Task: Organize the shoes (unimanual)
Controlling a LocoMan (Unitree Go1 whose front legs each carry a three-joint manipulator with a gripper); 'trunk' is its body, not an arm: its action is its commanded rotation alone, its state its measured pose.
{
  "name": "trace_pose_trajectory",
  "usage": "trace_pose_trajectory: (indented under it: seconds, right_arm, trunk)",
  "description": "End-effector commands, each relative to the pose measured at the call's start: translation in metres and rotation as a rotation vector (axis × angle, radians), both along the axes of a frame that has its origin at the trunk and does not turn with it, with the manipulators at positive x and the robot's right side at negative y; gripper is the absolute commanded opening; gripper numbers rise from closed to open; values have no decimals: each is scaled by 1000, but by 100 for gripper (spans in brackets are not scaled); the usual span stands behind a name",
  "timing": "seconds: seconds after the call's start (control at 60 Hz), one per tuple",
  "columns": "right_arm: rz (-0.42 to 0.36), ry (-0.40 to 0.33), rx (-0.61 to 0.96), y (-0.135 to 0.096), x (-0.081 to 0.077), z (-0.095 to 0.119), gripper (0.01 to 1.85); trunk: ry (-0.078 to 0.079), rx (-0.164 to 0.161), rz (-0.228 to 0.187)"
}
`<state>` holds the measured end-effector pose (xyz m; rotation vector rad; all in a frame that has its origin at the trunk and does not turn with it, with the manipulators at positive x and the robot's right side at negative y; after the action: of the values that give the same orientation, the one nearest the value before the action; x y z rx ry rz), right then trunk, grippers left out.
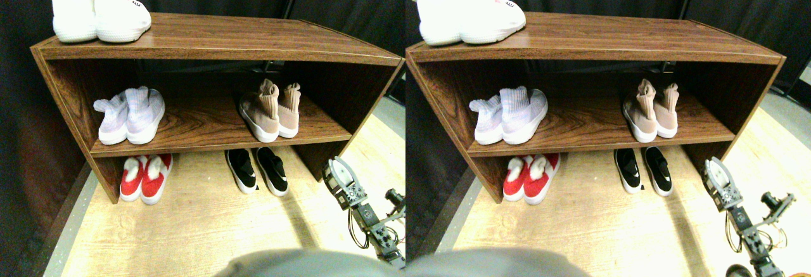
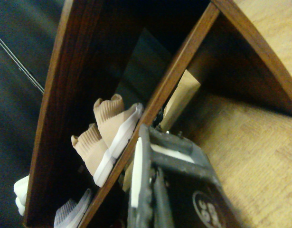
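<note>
Right gripper point(image 1: 343, 182) low over the floor point(image 1: 209, 226), off the shelf unit's point(image 1: 215, 39) right lower corner; holds nothing, jaw state not discernible.
Black slip-ons point(image 1: 257, 170) sit side by side on the floor under the shelf board, just left of the gripper, not touching. Tan sock sneakers point(image 1: 271, 111) stand as a pair on the middle shelf's right part, above and left of the gripper; the wrist view looks along the jaw frame toward them point(image 2: 105, 137). Pale knit pair point(image 1: 130, 115) on the shelf's left; red pair point(image 1: 146, 177) on the floor beneath; white pair point(image 1: 95, 12) on the top board, left end.
</note>
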<state>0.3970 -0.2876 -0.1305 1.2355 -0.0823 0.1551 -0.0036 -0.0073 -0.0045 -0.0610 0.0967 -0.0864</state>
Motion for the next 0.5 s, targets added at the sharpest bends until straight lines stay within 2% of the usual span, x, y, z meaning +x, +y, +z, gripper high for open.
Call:
trace_pose_trajectory:
  seconds: [0.017, 0.05, 0.067, 0.267, 0.5]
  right_arm:
    - [2, -4, 6, 2, 3, -4, 6]
    - [-20, 14, 2, 2, 5, -8, 6]
    - [-25, 46, 47, 3, 7, -13, 6]
    - [-36, 108, 110, -1, 28, -39, 6]
    - [-117, 157, 112, -10, 54, -52, 6]
  trunk:
    - [33, -30, 17]
    - [37, -30, 20]
    - [41, -29, 23]
    - [44, -23, 28]
    - [42, -24, 33]
